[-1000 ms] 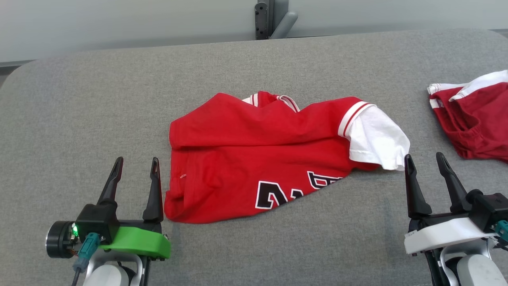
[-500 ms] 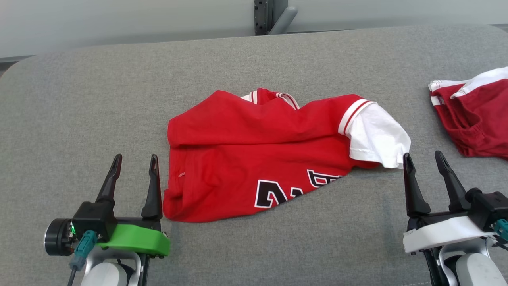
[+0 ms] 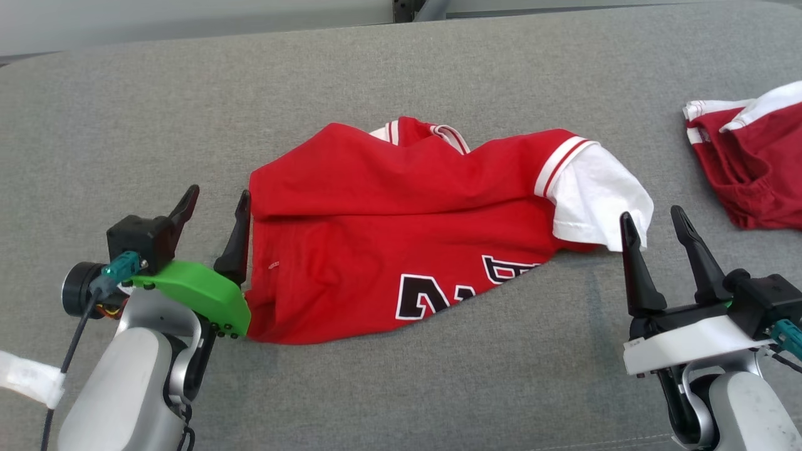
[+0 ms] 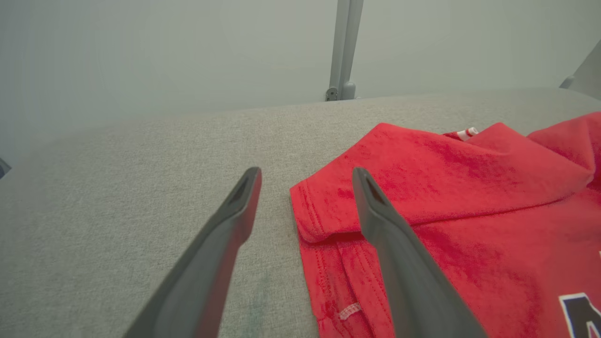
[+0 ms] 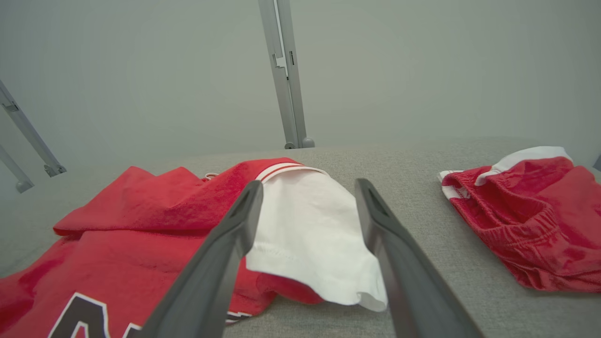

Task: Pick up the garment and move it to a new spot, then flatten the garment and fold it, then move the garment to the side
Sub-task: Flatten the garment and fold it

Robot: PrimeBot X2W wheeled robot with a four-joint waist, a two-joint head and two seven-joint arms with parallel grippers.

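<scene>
Task barely started: garment not yet picked up, both hands empty.

Grey counter carries the red garment at mid-counter, crumpled, top part folded over itself, black lettering partly tucked under, white sleeve sticking out on the robot's right. Second red garment lies well apart at the counter's right edge, looks unrelated to this step. Left hand has its fingers apart, poised at the garment's left edge; in the left wrist view one finger is over red cloth and the other over bare counter, contact unclear. Right hand has its fingers apart too, just beside the sleeve hem, gripping nothing. Judgement: approach for the first pick-up. Left to do: grasp, lift, move to a new spot, flatten, fold, move aside.
</scene>
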